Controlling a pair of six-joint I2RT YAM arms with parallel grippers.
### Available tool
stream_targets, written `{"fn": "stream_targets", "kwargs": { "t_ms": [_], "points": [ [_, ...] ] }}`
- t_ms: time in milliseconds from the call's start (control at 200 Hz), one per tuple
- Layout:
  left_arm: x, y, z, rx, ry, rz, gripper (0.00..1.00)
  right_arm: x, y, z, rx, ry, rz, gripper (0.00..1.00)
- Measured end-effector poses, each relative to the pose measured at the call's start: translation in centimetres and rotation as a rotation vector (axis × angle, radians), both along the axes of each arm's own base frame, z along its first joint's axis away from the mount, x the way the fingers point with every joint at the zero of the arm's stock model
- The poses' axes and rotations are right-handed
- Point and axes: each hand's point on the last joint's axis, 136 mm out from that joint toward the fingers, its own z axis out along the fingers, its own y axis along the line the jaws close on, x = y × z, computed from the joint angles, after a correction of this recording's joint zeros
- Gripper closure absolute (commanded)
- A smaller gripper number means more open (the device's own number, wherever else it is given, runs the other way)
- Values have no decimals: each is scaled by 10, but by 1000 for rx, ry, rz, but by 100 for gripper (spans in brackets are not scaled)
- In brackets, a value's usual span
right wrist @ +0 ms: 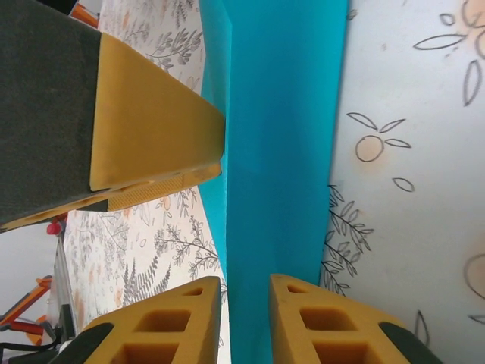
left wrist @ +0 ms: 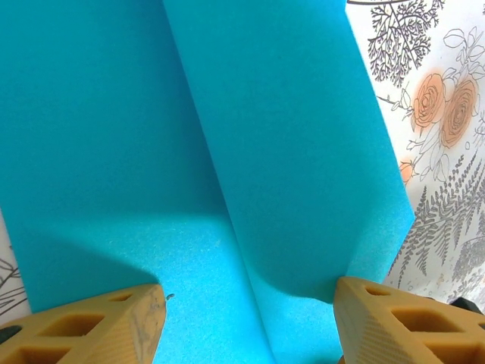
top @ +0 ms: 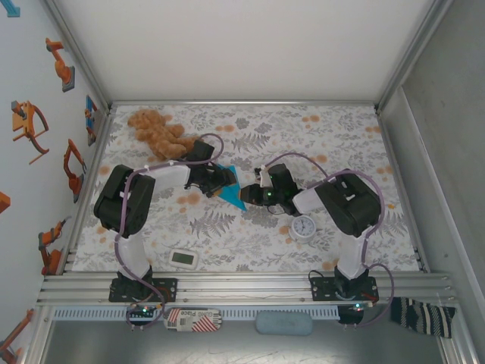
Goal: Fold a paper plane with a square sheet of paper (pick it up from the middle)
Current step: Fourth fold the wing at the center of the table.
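The turquoise-blue sheet of paper [top: 233, 191] lies partly folded on the floral table between the two grippers. In the left wrist view the paper [left wrist: 265, 152] shows a long crease with one flap lying over the other. My left gripper [left wrist: 250, 292] is open, with its fingers spread wide over the sheet. My right gripper [right wrist: 245, 284] is open by a narrow gap, and the folded paper [right wrist: 280, 152] runs into that gap. A left-gripper finger [right wrist: 151, 129] rests at the paper's far edge. From above, the left gripper [top: 221, 180] and right gripper [top: 256, 195] face each other across the sheet.
A brown teddy bear [top: 158, 130] lies at the back left, just behind the left arm. A small round white clock [top: 304, 227] sits close to the right arm. A white rectangular gadget [top: 184, 259] is near the front edge. The floral table [top: 333, 144] has side walls.
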Motion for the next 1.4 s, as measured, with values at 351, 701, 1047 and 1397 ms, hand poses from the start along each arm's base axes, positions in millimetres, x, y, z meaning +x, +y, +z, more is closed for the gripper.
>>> {"fn": "stream_targets", "kwargs": {
  "t_ms": [351,701,1047,1397],
  "points": [
    [0,-2,-1,26,22,-2,35,-1,-6,-3,-63,-8,-5,72],
    [0,-1,-3,34,36,-3,34,2,3,-2,-110,-17,19,76],
    [-1,-2,-4,40,45,-5,33,6,8,-8,-143,-17,26,80],
    [-1,-2,-4,42,48,-6,33,10,12,-9,-147,-15,32,85]
  ]
}}
